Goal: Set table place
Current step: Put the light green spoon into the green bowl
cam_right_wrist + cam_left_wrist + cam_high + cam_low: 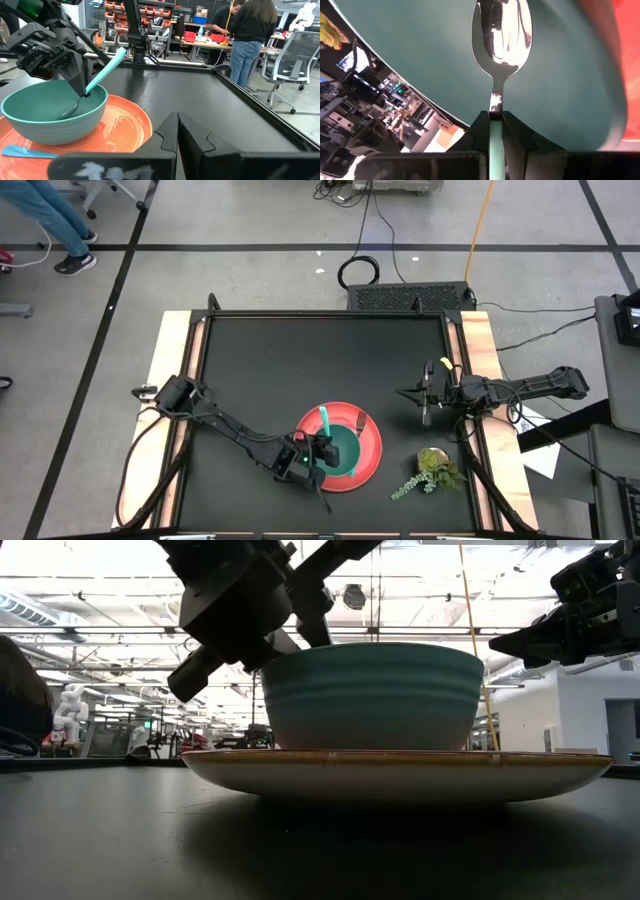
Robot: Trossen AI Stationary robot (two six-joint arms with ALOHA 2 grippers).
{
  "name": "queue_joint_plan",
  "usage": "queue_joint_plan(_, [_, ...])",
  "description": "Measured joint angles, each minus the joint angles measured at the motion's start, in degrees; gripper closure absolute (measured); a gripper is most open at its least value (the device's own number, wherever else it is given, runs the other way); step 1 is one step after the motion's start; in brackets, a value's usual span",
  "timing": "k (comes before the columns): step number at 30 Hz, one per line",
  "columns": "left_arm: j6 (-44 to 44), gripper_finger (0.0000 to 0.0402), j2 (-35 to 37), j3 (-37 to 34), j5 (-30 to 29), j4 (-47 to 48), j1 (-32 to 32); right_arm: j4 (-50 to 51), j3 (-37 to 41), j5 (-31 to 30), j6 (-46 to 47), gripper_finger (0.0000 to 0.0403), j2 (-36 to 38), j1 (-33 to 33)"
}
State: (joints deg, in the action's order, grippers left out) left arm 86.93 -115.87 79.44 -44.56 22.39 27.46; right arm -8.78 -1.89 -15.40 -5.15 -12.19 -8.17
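Observation:
The round red plate (372, 442) lies on the black table (260, 370) near its front edge, and a green bowl (52, 112) stands on the plate. My left gripper (316, 460) hangs over the bowl's near-left side, shut on a spoon with a teal handle (106, 66). The spoon's metal end (502, 35) is down inside the bowl. My right gripper (425, 398) hovers shut and level at the table's right side, holding nothing. In the low view the bowl (375, 695) sits on the plate (400, 772). My left gripper pinches the spoon's teal handle (495, 134) between its two fingers, close to where the metal neck begins. The fingers (75, 75) slant down from the table's left. The spoon is tilted, its handle's free end (120, 51) up and its metal end low in the bowl.
A second utensil with a blue handle (25, 151) lies on the plate beside the bowl. A small green plant sprig (432, 470) lies at the near right. People stand by workbenches (245, 40) in the room beyond the table.

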Motion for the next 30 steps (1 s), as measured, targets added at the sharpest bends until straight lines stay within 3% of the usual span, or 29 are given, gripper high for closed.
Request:
queue_joint_plan(24, [-1.7,0.0372,0.0,0.0,0.1,0.0,0.0,0.0,0.0,0.0,0.0,0.0403,0.0,0.0])
queue_joint_plan(30, [0.1,0.0352,0.0,0.0,-0.1,0.1,0.0,0.0,0.0,0.0,0.0,0.0403,0.0,0.0])
